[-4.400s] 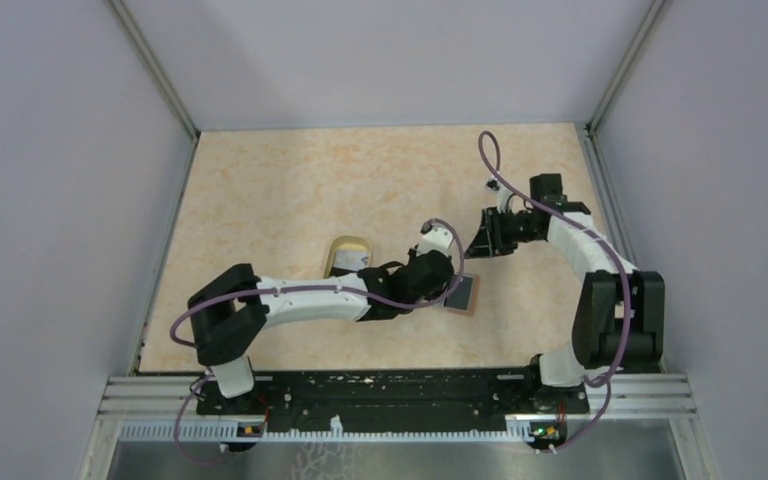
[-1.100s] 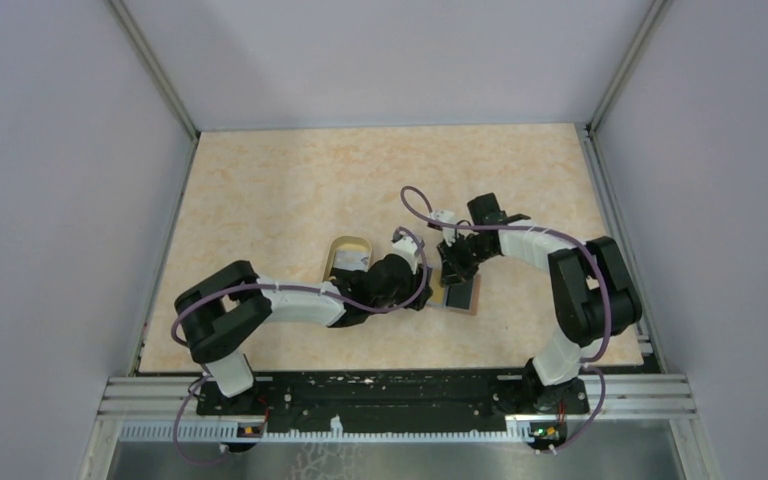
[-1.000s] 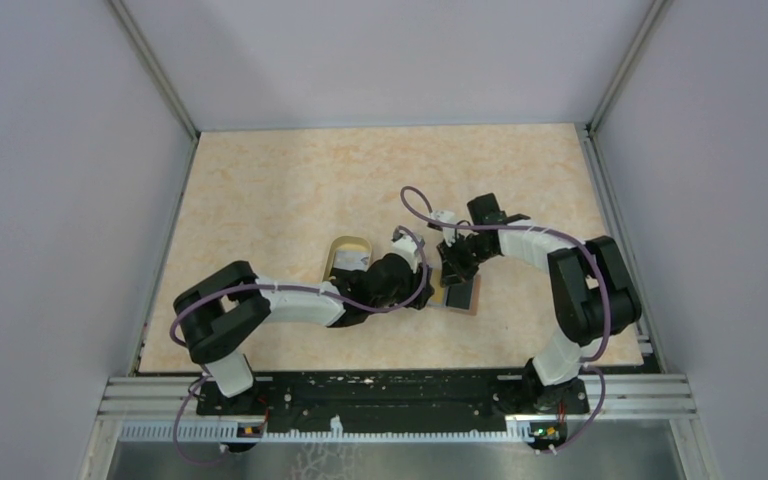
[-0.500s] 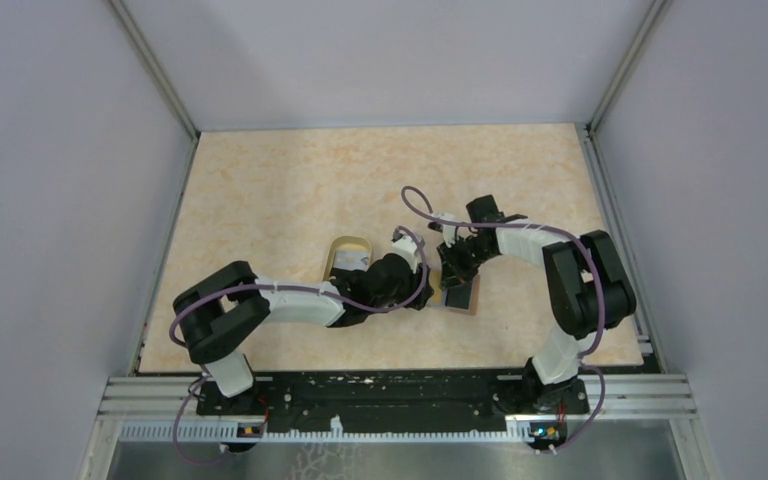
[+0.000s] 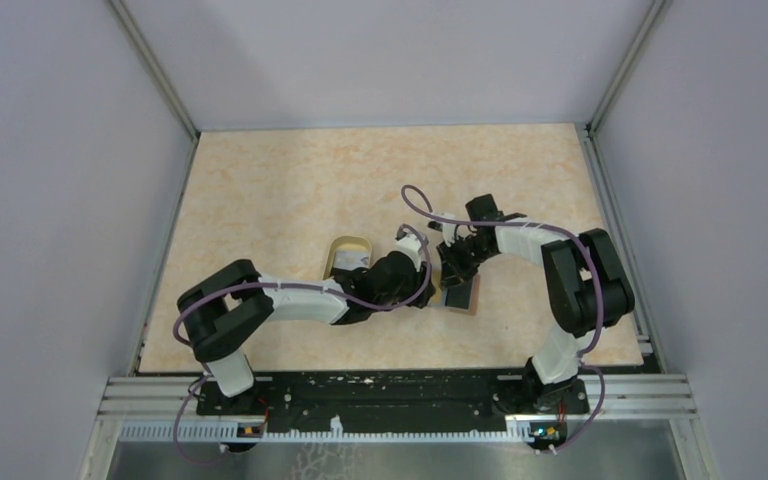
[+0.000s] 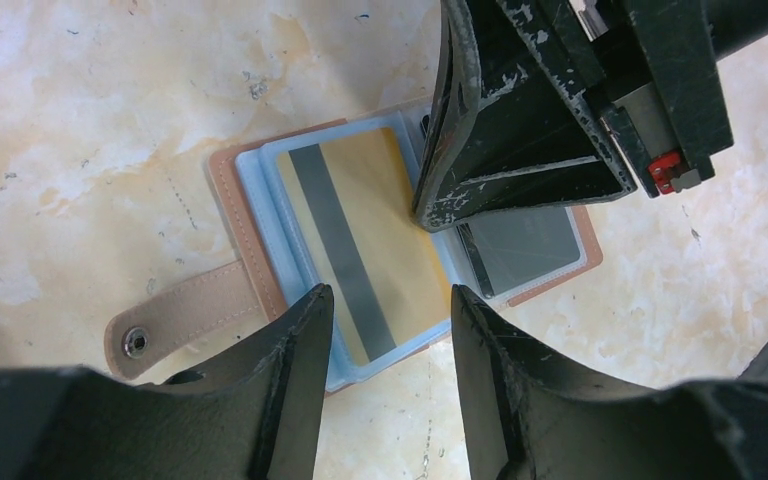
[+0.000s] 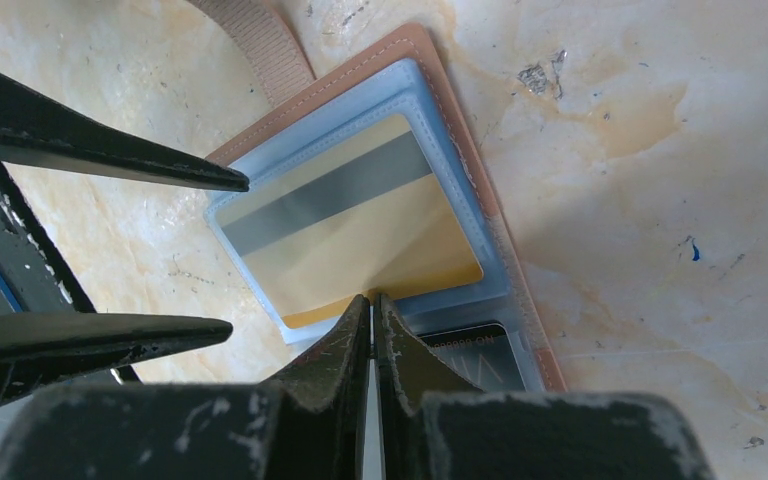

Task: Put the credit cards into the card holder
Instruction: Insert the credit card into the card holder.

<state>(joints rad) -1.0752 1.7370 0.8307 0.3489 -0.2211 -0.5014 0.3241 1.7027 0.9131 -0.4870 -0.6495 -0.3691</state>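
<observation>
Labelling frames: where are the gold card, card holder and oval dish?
gold card [image 6: 385, 230], left wrist view, yellow face.
card holder [image 6: 195, 310], left wrist view, strap tab.
oval dish [image 5: 351, 239], top view, far rim.

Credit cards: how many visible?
2. A gold striped card lies on the card holder's blue sleeves, at the right gripper's tips; a dark card shows on the page beside it. Others may be hidden.

Table [image 5: 290, 180]: was tan and blotchy.
Card holder [image 5: 470, 297]: lay open and flat near the middle.
Dish [image 5: 334, 252]: sat just left.

The card holder [image 6: 243, 230] lies open, yellow striped card [image 6: 360, 240] on it.
</observation>
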